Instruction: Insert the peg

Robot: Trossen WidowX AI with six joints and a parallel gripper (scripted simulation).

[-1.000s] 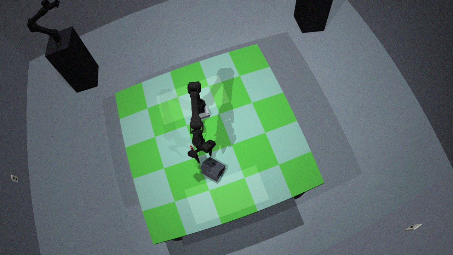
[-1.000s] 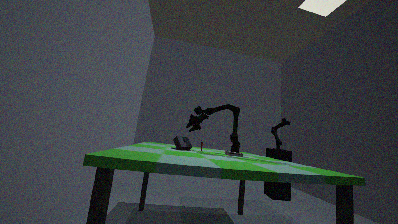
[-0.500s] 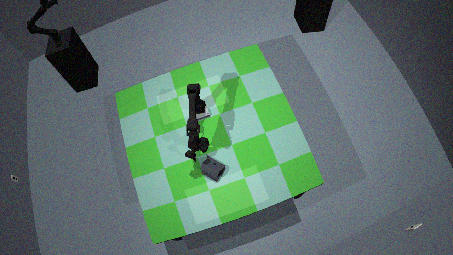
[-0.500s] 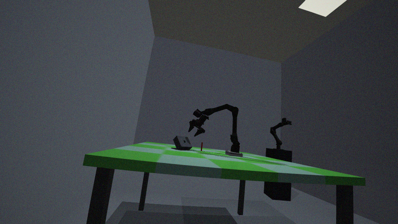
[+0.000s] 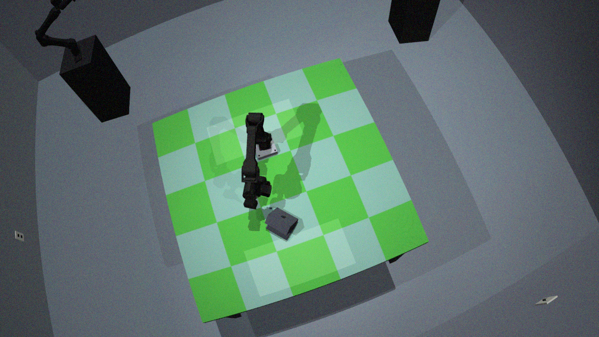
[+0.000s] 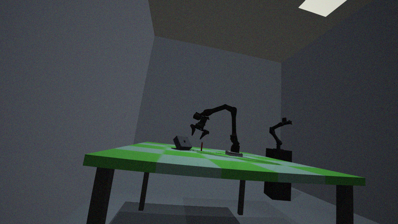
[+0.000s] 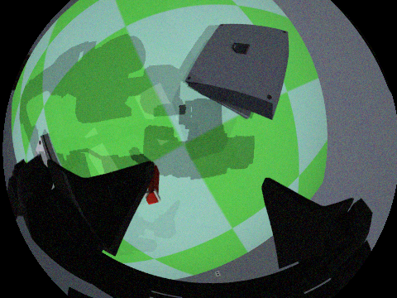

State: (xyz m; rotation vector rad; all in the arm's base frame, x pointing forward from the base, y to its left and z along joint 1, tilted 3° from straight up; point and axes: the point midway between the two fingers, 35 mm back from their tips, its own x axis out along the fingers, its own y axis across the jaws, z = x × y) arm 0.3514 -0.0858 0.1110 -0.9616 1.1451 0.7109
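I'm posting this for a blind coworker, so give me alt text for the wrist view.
An open black gripper is above a green and pale checkered table. A red peg shows beside the left-of-picture fingertip; farther off, a gray panel has one dark hole.

A tall black box-shaped pedestal (image 5: 94, 79) (image 6: 278, 192) stands on the smooth blue-grey floor (image 5: 104, 188) (image 6: 167, 192), well apart from the table; a slim black jointed arm (image 5: 55, 41) (image 6: 274, 133) is mounted on it, bent at its joints and partly cut off by the top view's upper edge; another black box-shaped block (image 5: 413, 20) stands across the room, its upper part out of that view; a small white rectangular plate with two dark marks (image 5: 19, 236) is on the wall at the top view's left, and a pale flat plate with a dark centre (image 5: 545, 300) shows at the lower right; plain grey walls (image 6: 208, 83) meet a brownish flat ceiling (image 6: 222, 30), where a bright white four-sided panel (image 6: 322, 7) shows.
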